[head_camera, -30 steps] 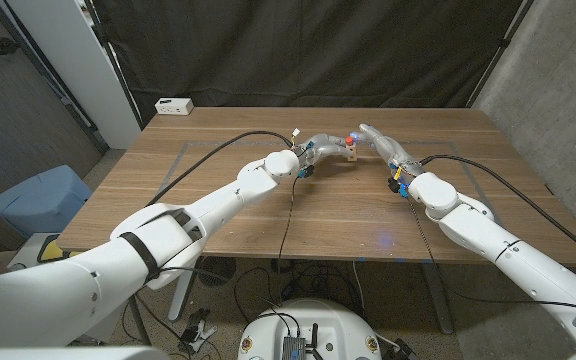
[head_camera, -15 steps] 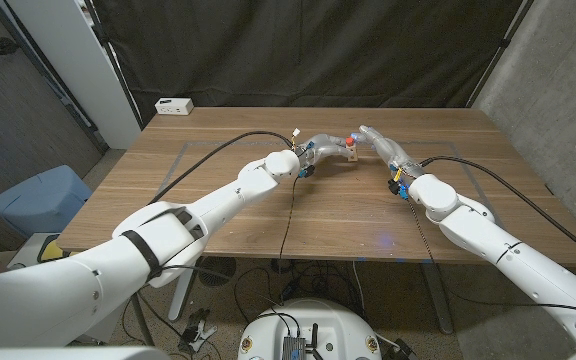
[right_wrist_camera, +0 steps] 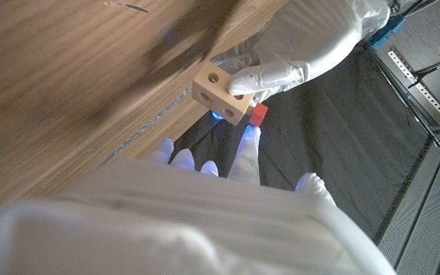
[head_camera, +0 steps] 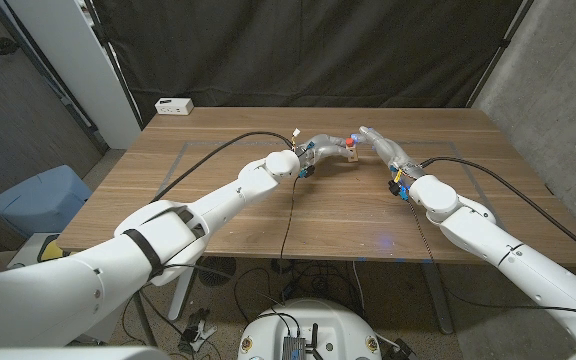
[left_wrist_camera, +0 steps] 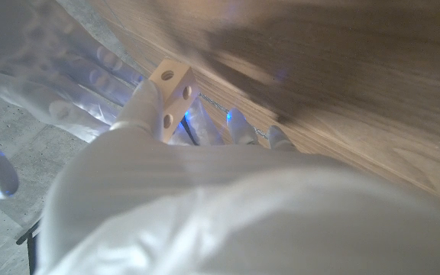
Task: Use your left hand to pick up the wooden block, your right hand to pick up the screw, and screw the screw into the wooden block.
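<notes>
left robot hand (head_camera: 320, 147) grips the wooden block (head_camera: 350, 153), raised above the far middle of the surface (head_camera: 268, 215). in the left wrist view fingers (left_wrist_camera: 145, 107) wrap the block's (left_wrist_camera: 171, 85) side. right robot hand (head_camera: 381, 145) comes in from the opposite side, one fingertip at the red screw (right_wrist_camera: 259, 114), which sits against the block (right_wrist_camera: 221, 93). looks like one finger touching the screw, thumb apart, but the actual contact is hidden, so can't tell for sure.

both hands meet just short of the far edge; black curtain (head_camera: 318, 50) behind it. wide bare wood toward the near edge and to both sides. small white box (head_camera: 174, 105) at the far left corner, well apart. black cables (head_camera: 218, 150) trail across the surface from each wrist.

block: pale wood, cube-like, round holes on the visible faces. screw: red head (head_camera: 353, 141), shaft not visible.
</notes>
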Robot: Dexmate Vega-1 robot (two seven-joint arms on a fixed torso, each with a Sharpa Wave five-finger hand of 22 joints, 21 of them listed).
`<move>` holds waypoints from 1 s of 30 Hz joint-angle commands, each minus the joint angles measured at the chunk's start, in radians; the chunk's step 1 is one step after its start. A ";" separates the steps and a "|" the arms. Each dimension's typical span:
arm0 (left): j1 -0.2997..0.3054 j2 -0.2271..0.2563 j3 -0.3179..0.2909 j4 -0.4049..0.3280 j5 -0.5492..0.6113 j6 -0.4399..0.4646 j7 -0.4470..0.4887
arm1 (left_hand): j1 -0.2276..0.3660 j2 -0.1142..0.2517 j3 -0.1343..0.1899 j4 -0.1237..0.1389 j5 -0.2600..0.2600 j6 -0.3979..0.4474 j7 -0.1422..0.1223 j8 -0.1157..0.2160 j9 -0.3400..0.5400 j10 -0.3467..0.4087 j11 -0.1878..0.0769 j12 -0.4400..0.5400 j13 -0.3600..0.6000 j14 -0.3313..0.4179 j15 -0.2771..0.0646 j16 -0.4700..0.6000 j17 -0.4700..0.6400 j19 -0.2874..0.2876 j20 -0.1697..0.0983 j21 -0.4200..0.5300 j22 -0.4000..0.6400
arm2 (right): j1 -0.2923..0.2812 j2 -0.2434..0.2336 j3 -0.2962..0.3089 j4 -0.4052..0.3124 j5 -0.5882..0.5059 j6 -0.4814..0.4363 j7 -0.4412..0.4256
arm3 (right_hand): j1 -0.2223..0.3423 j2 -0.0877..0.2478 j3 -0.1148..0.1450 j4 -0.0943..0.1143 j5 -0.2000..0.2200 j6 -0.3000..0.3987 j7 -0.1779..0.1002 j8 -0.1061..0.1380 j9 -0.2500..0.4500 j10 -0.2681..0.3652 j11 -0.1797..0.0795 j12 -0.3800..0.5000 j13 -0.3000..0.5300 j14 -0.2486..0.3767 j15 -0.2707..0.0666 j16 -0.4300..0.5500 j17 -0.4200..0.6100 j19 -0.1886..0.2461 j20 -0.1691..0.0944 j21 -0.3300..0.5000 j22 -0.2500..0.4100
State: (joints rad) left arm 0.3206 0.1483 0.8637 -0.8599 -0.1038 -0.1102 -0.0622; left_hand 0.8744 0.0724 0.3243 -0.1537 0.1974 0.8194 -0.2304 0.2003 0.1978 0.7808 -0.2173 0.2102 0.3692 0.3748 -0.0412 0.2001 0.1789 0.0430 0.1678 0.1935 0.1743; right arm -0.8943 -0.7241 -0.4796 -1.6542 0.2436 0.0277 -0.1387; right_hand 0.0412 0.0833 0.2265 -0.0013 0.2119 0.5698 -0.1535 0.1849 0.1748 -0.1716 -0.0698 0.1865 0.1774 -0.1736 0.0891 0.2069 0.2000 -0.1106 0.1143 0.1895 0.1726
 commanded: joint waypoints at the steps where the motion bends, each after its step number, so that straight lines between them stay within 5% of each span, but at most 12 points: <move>1: -0.006 -0.007 0.000 0.018 -0.003 -0.008 -0.004 | -0.006 -0.001 0.002 0.003 0.006 0.042 0.028 0.004 0.003 0.007 0.002 0.005 0.005 0.007 -0.043 0.001 0.002 0.001 0.003 0.004 0.004 | -0.008 -0.006 0.001 -0.014 -0.004 -0.006 -0.001 | -0.006 0.007 0.003 0.005 0.007 0.007 0.003 0.006 0.004 -0.032 -0.006 0.007 0.002 -0.146 -0.007 0.003 0.002 0.006 -0.001 0.006 0.000; 30: -0.028 -0.030 0.002 0.073 -0.009 -0.031 -0.016 | -0.007 0.001 0.002 0.003 0.006 0.042 0.030 0.004 0.003 0.006 0.002 0.004 0.005 0.006 -0.042 0.000 0.002 0.001 0.004 0.003 0.004 | -0.016 -0.014 -0.009 -0.041 -0.017 -0.021 0.006 | -0.005 0.006 0.004 0.009 0.009 0.011 0.004 0.006 0.004 -0.030 -0.008 0.006 0.002 -0.144 -0.007 0.002 0.001 0.006 -0.001 0.005 0.000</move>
State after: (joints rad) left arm 0.3019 0.1283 0.8634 -0.8075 -0.1116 -0.1319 -0.0735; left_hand 0.8759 0.0709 0.3229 -0.1556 0.2000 0.8196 -0.2305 0.2000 0.1981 0.7800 -0.2165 0.2081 0.3683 0.3748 -0.0412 0.2001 0.1789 0.0430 0.1678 0.1935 0.1742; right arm -0.9061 -0.7348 -0.4854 -1.6860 0.2309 0.0145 -0.1358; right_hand 0.0412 0.0833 0.2308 0.0029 0.2119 0.5751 -0.1479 0.1853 0.1742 -0.1715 -0.0698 0.1865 0.1774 -0.1736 0.0891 0.2069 0.2002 -0.1106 0.1144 0.1895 0.1726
